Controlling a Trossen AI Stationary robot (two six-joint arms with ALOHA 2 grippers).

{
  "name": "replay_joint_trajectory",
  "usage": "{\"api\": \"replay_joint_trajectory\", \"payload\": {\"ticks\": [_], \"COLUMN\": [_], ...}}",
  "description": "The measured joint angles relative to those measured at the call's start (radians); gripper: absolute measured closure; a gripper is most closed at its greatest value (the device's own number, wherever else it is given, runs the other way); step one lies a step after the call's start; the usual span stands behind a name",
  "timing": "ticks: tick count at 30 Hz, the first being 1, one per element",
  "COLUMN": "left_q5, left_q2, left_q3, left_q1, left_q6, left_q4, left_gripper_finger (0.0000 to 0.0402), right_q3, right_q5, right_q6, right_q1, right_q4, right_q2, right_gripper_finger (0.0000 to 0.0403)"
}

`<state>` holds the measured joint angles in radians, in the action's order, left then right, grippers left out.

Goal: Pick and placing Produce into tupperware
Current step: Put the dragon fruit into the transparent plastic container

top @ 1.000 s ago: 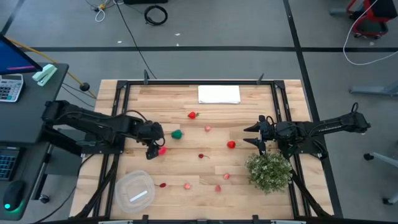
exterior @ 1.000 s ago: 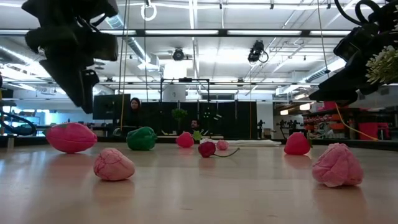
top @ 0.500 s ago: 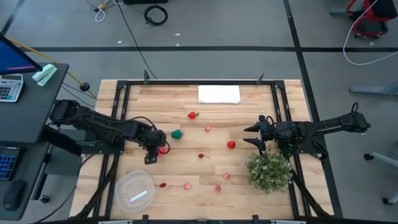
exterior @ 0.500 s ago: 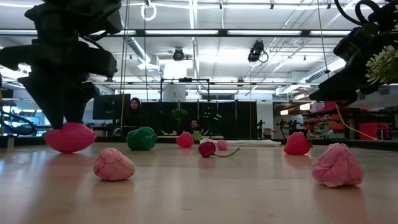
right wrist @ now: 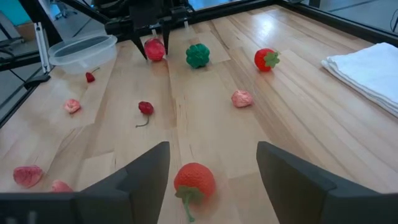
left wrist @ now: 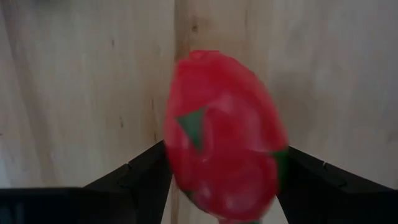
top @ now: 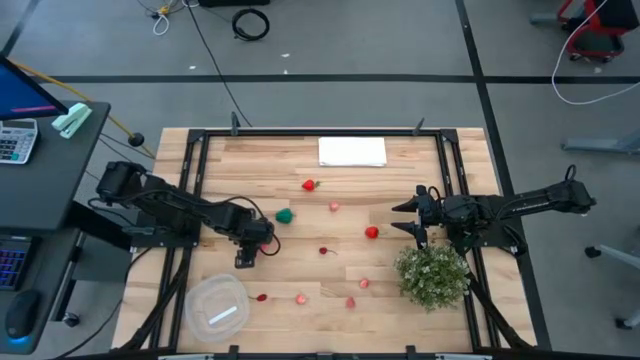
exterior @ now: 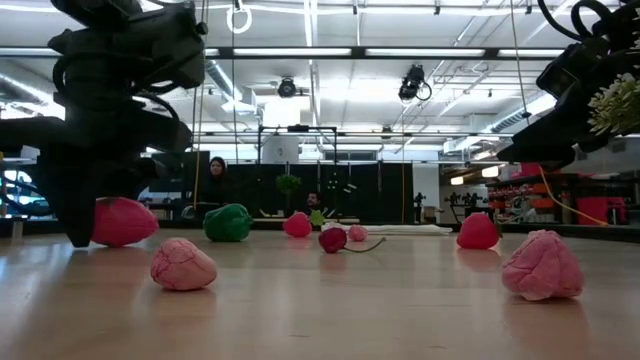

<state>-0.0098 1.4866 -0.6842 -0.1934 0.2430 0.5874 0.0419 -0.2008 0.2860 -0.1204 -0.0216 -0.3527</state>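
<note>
The left gripper (top: 252,243) is down at the wooden table (top: 400,300), its 2 dark fingers (left wrist: 134,180) set on either side of a red-pink toy fruit (left wrist: 222,134) with small green flecks; the fruit fills the gap between them and rests on the boards, and whether the fingers press it or merely bracket it cannot be told. In the low view the same piece (exterior: 122,221) sits on the tabletop beside the lowered gripper (exterior: 95,190). Just beside it lies a green pepper-like piece (top: 285,214), and further along a strawberry (top: 310,185). A cherry with a stem (top: 324,251) lies near the middle, a red tomato-like piece (top: 371,233) nearer the right arm, and several pink bits are scattered along the near edge. The round clear tupperware (top: 216,306) stands at the table's left front corner, well apart from the bracketed fruit. The right gripper (top: 410,218) waits above the table with fingers spread wide, next to a bushy green plant (top: 432,276). A folded white cloth (top: 352,151) lies at the far edge.
</note>
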Motion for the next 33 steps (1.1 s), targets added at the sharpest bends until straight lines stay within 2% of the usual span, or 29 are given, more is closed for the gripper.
{"api": "replay_joint_trajectory", "payload": {"ticks": [19, 27, 33], "left_q5": [0.001, 0.000, 0.003], "left_q2": [0.001, 0.001, -0.001], "left_q3": [0.002, 0.002, 0.002], "left_q1": [0.001, 0.001, 0.000], "left_q6": [0.016, 0.112, 0.174], "left_q4": [-0.043, -0.052, -0.049], "left_gripper_finger": [0.0153, 0.0171, 0.0170], "right_q3": [0.000, 0.000, 0.000], "right_q5": [0.000, 0.000, 0.000], "right_q6": [0.000, 0.000, 0.000], "right_q1": [0.000, 0.000, 0.000], "right_q4": [0.000, 0.000, 0.000], "right_q2": [0.000, 0.000, 0.000], "right_gripper_finger": [0.0153, 0.0153, 0.0153]}}
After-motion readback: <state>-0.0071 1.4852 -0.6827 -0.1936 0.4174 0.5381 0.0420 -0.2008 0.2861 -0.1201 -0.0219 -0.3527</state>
